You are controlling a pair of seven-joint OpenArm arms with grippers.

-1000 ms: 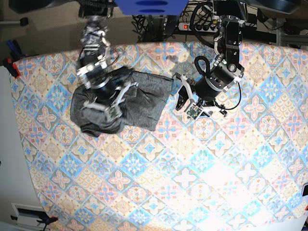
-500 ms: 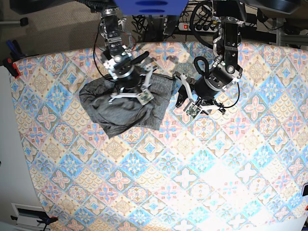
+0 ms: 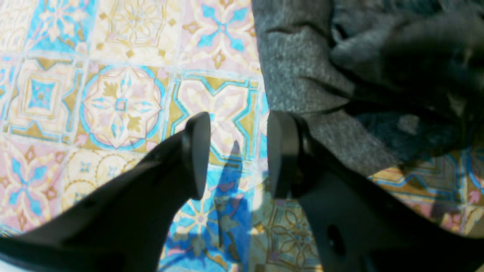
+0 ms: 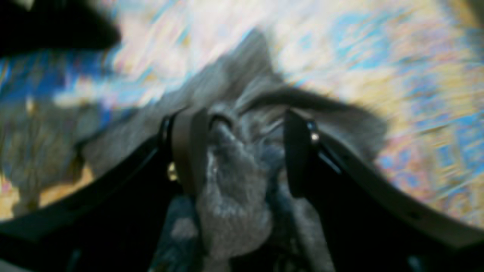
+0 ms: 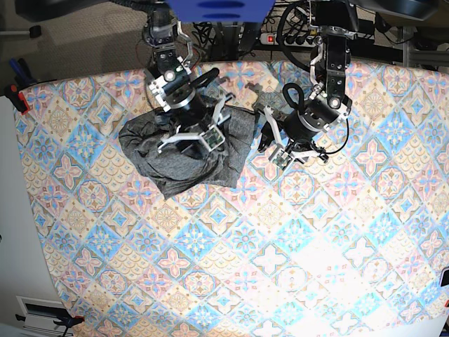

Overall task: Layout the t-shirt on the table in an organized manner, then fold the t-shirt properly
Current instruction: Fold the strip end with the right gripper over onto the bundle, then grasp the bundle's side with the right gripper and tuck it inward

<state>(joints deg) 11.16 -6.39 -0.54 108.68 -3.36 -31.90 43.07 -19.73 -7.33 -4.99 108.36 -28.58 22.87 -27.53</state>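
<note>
The t-shirt (image 5: 179,154) lay in a rumpled grey heap on the far left part of the table (image 5: 295,267), folded over itself with no sleeve laid out flat. There was no box, bin or other holder in any view; the shirt rested straight on the patterned cloth.

The right gripper (image 5: 191,140) stood over the upper middle of the heap. In the right wrist view, which was blurred, its fingers (image 4: 189,151) were spread apart with a bunched ridge of grey fabric (image 4: 234,196) between them. The cloth touched the left finger, while a gap showed beside the other one, so the jaws were parted rather than pinched on the shirt.

The left gripper (image 5: 275,147) hung just beside the shirt's right edge, above the tiled cloth. In the left wrist view its two dark fingers (image 3: 196,155) stood a moderate gap apart with only the table pattern (image 3: 121,105) between them. The shirt's hem (image 3: 302,83) lay up and to the right of the fingertips, close to the right finger; whether it touched could not be told
</note>
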